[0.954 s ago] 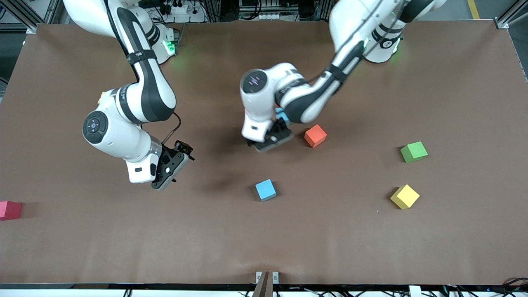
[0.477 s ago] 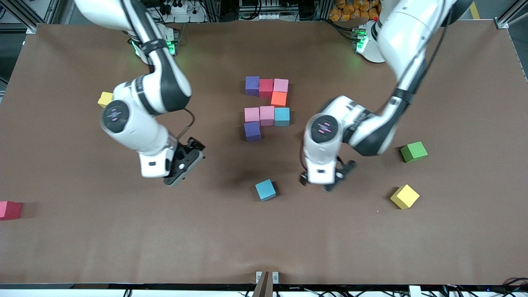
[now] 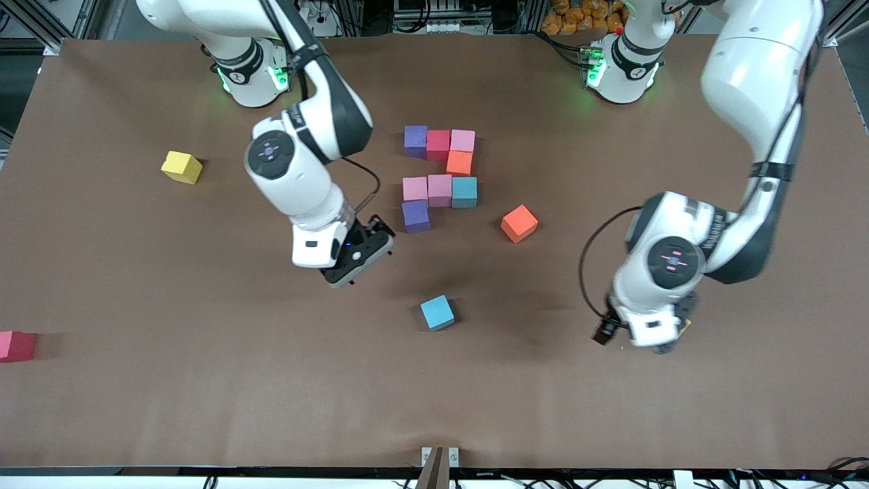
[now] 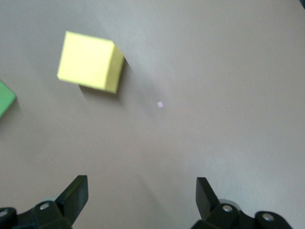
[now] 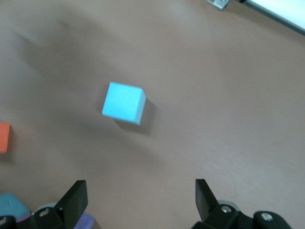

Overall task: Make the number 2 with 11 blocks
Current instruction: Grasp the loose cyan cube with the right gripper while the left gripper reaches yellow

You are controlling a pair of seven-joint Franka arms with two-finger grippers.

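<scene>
A partial number 2 of eight blocks lies mid-table: purple [image 3: 415, 140], red [image 3: 438, 145], pink [image 3: 462, 140], orange [image 3: 459, 163], two pink [image 3: 428, 189], light blue [image 3: 464, 192] and purple [image 3: 415, 216]. Loose blocks: orange [image 3: 519, 223], light blue [image 3: 437, 313], yellow [image 3: 181, 167], red [image 3: 15, 345]. My right gripper [image 3: 356, 257] is open and empty over bare table beside the lower purple block; its wrist view [image 5: 140, 188] shows the light blue block [image 5: 124, 102]. My left gripper [image 3: 653, 334] hangs open and empty [image 4: 141, 183] beside another yellow block [image 4: 88, 62], which the hand hides in the front view.
A sliver of the green cube [image 4: 5, 98] shows in the left wrist view; the left arm covers it in the front view. The loose orange block [image 5: 4, 137] and the digit's lower purple block [image 5: 83, 222] edge the right wrist view. A metal bracket [image 3: 439, 456] sits at the table's front edge.
My left arm has swung away from the digit toward its own end of the table, and is still moving near the yellow block. My right gripper has moved toward the digit's lower purple block.
</scene>
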